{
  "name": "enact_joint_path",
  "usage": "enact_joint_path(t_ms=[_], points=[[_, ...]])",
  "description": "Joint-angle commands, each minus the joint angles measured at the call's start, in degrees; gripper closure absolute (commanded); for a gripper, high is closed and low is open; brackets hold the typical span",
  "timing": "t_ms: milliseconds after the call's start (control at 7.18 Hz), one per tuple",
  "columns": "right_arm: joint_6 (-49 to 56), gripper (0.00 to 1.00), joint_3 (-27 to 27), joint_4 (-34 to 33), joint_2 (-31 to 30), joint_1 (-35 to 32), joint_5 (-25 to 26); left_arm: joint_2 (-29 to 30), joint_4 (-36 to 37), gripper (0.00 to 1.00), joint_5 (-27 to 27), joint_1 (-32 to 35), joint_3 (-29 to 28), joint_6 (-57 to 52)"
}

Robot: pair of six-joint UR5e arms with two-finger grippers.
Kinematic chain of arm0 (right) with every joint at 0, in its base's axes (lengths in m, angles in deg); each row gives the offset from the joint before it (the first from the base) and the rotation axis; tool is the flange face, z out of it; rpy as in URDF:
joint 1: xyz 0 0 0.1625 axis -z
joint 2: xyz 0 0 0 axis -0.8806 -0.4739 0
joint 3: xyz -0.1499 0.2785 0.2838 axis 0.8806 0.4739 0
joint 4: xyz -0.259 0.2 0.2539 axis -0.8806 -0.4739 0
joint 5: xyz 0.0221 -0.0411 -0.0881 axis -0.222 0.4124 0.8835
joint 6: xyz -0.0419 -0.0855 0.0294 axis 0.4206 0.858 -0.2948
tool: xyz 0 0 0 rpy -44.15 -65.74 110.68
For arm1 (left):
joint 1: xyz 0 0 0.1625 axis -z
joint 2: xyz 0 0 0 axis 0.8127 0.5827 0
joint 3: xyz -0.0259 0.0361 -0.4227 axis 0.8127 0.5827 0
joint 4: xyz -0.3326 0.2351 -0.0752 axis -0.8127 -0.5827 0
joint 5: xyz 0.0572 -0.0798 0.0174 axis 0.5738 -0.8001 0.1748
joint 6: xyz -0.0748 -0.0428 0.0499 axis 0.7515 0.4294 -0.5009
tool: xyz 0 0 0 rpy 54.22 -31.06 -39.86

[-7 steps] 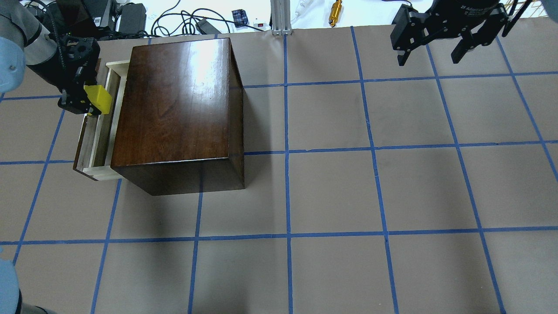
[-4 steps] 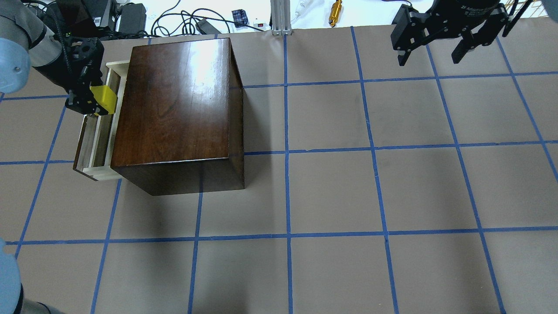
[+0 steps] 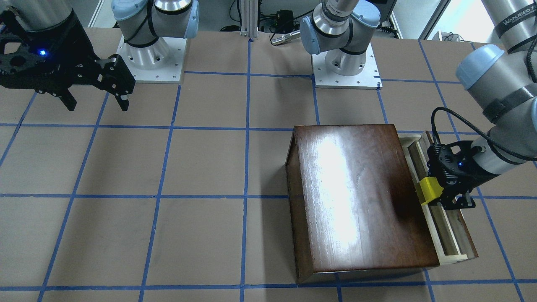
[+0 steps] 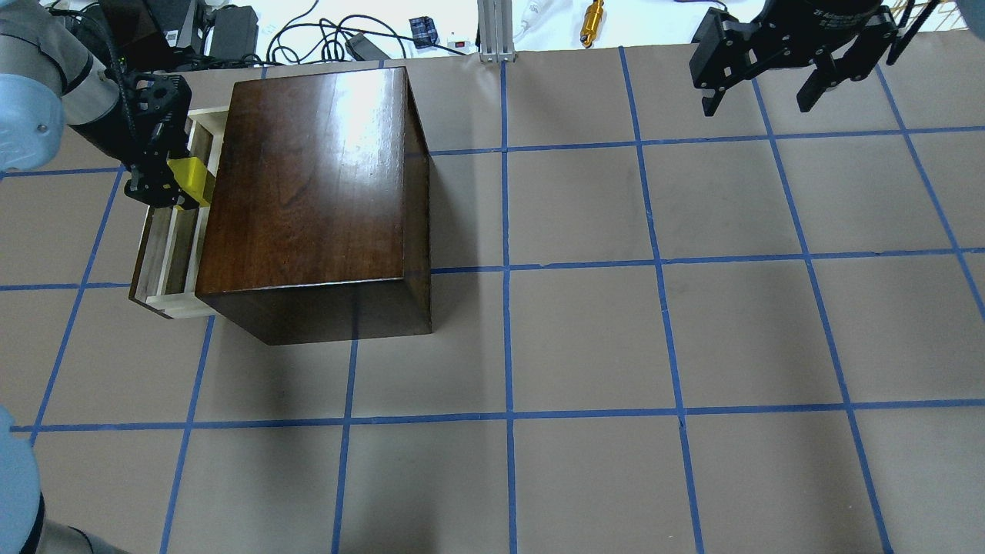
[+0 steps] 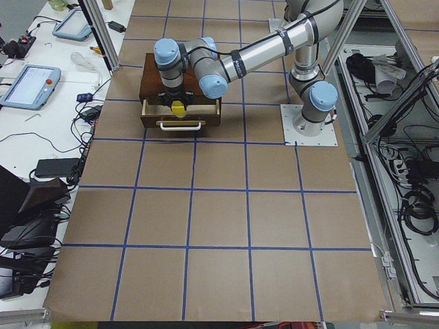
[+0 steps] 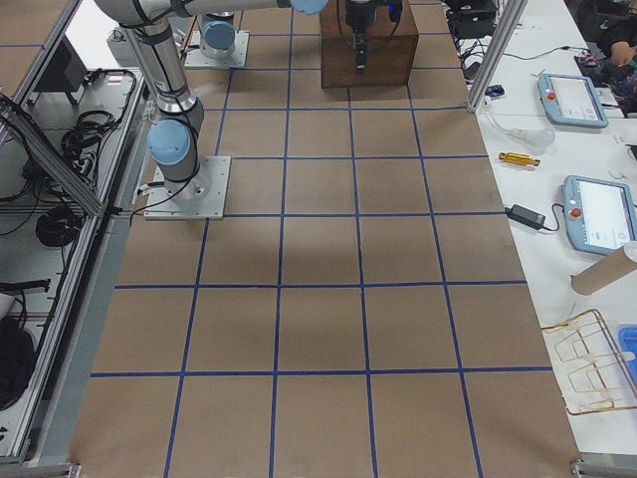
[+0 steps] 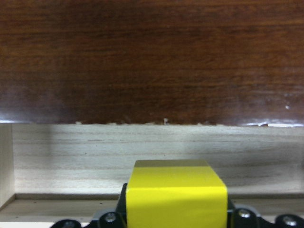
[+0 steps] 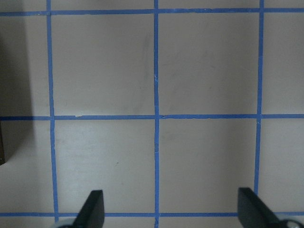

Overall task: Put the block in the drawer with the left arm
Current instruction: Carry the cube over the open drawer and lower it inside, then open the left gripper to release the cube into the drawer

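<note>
**Block poised over the open drawer, release pending**

The yellow block [image 4: 191, 181] is clamped in the jaws of the left arm [image 4: 85, 108]. It sits over the pulled-out drawer [image 4: 164, 261], close beside the wooden box [image 4: 308, 177]. The wrist view shows the drawer's pale wall just beyond the block; whether the block touches the floor cannot be told. The step in hand looks like the final lowering. Next, the jaws should part once the block is below the rim. The right arm [image 3: 37, 16] hangs well apart over the table [image 4: 585, 331], its jaws spread and empty.
</note>
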Motion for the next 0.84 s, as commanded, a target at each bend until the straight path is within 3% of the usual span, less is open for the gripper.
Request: enact_joint_path(t_ms=[0,557,696], points=[[0.0,0.0,0.0,0.0,0.0,0.0,0.0,0.0,2.9,0.15,-1.9,-0.1,1.9,0.0],[0.0,0.0,0.0,0.0,0.0,0.0,0.0,-2.8,1.5,0.08,-1.2,-0.8,0.6,0.0],[0.0,0.0,0.0,0.0,0.0,0.0,0.0,-4.8,-3.7,0.08,-1.1,-0.4,-2.2,1.6]])
